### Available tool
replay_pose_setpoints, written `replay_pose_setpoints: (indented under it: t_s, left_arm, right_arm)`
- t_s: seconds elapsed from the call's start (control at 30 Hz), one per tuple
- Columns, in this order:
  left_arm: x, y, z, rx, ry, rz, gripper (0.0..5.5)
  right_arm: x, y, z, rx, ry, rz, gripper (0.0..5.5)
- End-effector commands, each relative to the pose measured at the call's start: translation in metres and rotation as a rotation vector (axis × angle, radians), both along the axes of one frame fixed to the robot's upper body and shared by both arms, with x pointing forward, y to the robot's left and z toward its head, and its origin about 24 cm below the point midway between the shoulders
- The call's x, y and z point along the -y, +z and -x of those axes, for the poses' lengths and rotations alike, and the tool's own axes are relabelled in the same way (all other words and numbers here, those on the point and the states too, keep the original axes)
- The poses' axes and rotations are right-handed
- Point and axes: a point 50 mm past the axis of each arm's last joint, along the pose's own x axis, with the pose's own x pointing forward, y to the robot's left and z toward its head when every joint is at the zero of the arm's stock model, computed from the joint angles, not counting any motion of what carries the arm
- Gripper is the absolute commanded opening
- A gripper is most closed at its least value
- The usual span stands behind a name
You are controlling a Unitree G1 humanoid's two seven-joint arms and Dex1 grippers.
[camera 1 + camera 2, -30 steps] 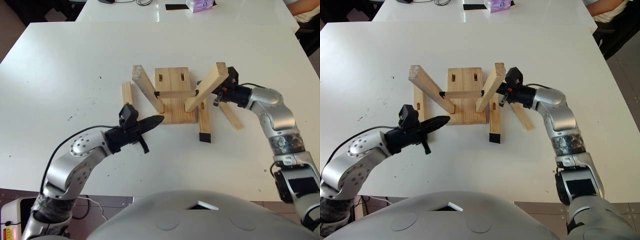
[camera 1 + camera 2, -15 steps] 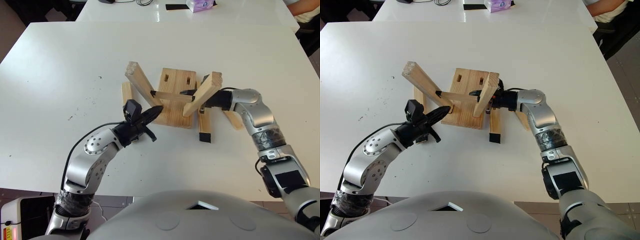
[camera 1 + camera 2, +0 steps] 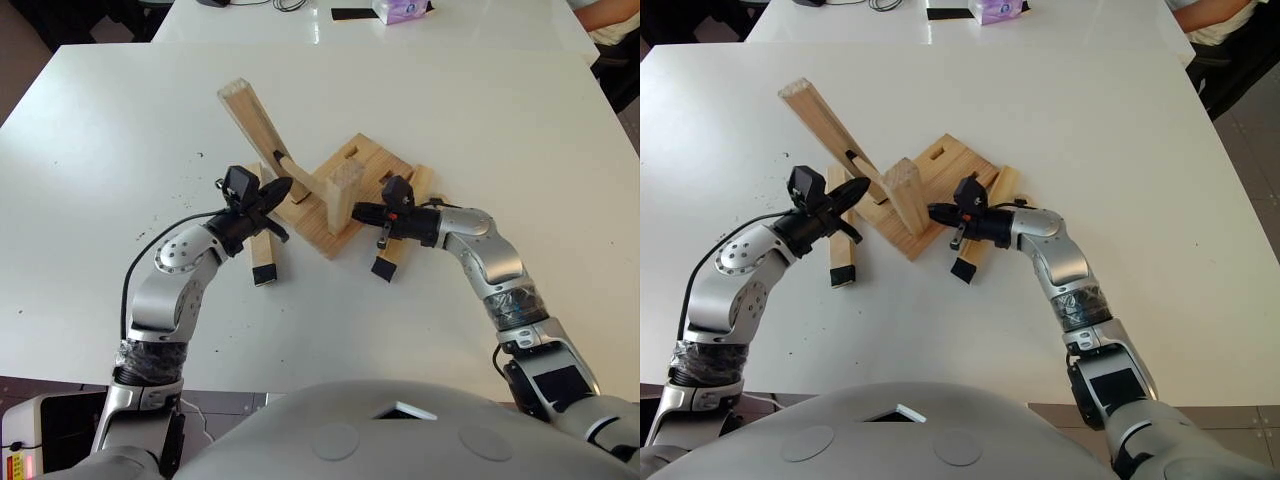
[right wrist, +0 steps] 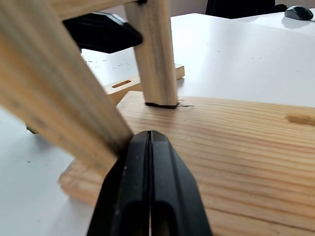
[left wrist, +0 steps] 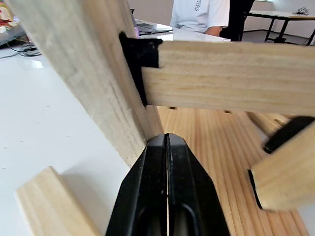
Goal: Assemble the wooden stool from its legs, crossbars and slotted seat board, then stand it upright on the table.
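Both arms bent inward over tabletop (image 3: pixel 500 110). Left claw (image 3: pixel 283 188) pressed together at base of tilted leg (image 3: pixel 255 125). Right claw (image 3: pixel 356 211) pressed together by second leg (image 3: pixel 340 190). Seat board (image 3: pixel 372 163) flat, mid-tabletop.

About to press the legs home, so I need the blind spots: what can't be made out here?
- Right wrist view: where the near leg meets the seat board, partly covered by the shut right gripper.
- Left wrist view: far end of the crossbar, cut off by the picture's edge.
- Left wrist view: foot of the leaning leg, behind the left gripper.
- Eye views: middle of the loose leg, crossed by the left gripper.
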Motion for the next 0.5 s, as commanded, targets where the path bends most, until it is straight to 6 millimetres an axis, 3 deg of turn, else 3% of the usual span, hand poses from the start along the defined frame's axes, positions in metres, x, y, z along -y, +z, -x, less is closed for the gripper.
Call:
replay_pose_setpoints:
  t_s: [0.03,0.13,0.27,0.33,0.43,0.5]
  left_arm:
    - [-0.007,0.003,-0.014,0.032,0.015,-0.039,0.00]
    - [-0.002,0.006,-0.027,0.059,0.003,-0.041,0.00]
    - [0.006,0.010,-0.034,0.085,-0.026,-0.023,0.00]
    - [0.007,0.009,-0.036,0.089,-0.028,-0.030,0.00]
    - [0.001,0.008,-0.034,0.085,0.001,-0.028,0.00]
    - [-0.003,0.007,-0.029,0.078,0.012,-0.025,0.00]
  right_arm:
    - [-0.015,0.000,0.015,-0.032,0.048,-0.015,0.02]
    - [-0.022,0.002,0.019,-0.056,0.057,-0.031,0.02]
    - [-0.011,0.014,0.013,-0.042,0.043,-0.028,0.02]
    - [0.004,0.028,-0.003,0.014,-0.006,-0.023,0.02]
    - [0.027,0.050,-0.046,0.142,-0.153,0.045,0.02]
    - [0.033,0.052,-0.069,0.198,-0.181,0.155,0.02]
